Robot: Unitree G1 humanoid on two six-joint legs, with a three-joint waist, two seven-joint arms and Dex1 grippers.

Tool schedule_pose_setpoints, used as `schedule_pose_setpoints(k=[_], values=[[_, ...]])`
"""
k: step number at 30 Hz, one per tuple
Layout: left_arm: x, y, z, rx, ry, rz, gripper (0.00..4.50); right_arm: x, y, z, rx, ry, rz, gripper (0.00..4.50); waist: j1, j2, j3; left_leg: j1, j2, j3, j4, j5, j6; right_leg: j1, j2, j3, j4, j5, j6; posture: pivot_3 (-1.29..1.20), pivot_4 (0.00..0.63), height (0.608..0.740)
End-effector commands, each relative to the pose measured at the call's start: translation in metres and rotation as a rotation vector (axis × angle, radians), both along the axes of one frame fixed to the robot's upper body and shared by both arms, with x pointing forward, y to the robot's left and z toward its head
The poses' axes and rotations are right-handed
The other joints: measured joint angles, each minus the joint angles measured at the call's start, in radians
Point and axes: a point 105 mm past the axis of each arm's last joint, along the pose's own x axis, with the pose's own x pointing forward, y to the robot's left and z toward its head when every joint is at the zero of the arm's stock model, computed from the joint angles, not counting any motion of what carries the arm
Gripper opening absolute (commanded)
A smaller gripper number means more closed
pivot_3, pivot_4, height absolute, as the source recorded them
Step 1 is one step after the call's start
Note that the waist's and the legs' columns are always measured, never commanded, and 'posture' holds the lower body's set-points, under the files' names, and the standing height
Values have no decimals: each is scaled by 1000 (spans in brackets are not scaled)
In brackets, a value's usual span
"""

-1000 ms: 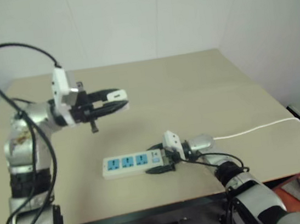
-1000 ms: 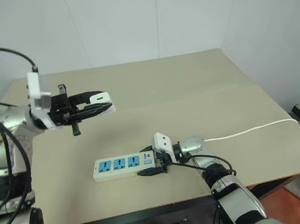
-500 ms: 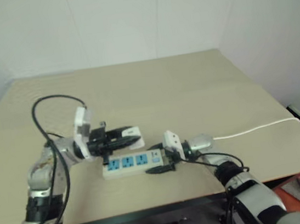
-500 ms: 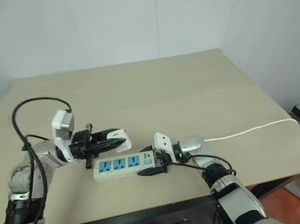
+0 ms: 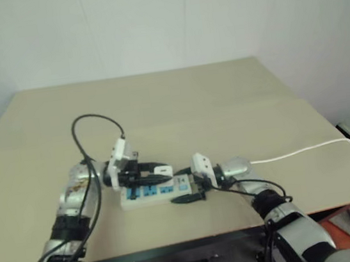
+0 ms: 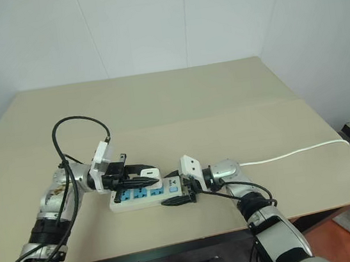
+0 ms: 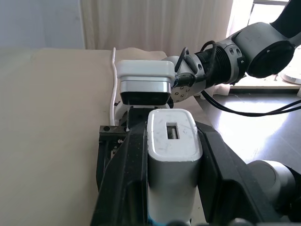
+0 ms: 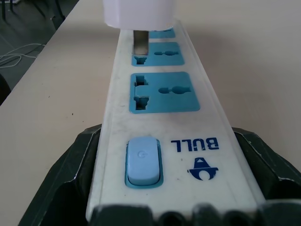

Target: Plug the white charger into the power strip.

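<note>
White plastic, blue sockets and black fingers on a beige table

The charger (image 7: 173, 146) is plain white, held between the black fingers (image 7: 126, 174) of the left gripper (image 6: 143, 176). The power strip (image 8: 162, 117) is white with blue socket faces, a light blue switch (image 8: 142, 160) and blue "BULL" lettering with a small blue logo; its cord (image 6: 290, 151) is white. The right gripper (image 6: 182, 191) has black fingers on a white mount. The table (image 6: 222, 99) is pale beige; the wall (image 6: 148, 24) behind is white.
</note>
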Motion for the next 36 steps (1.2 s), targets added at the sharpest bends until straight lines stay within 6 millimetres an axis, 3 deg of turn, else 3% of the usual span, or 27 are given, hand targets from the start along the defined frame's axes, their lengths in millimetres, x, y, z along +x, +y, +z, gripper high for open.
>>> schedule_pose_setpoints(k=[1, 36], values=[[1, -5, 0, 13, -50, -20, 1013, -3, -2, -4, -25, 9, 12, 3424, 0, 0, 0, 0, 0, 0, 0, 0, 0, 0, 0, 0, 0, 0, 0, 0, 150, 740], [1, 4, -24, 72, -13, 36, 1013, -2, -2, -3, -26, 11, 6, 3424, 1, 0, 0, 0, 0, 0, 0, 0, 0, 0, 0, 0, 0, 0, 0, 0, 150, 740]])
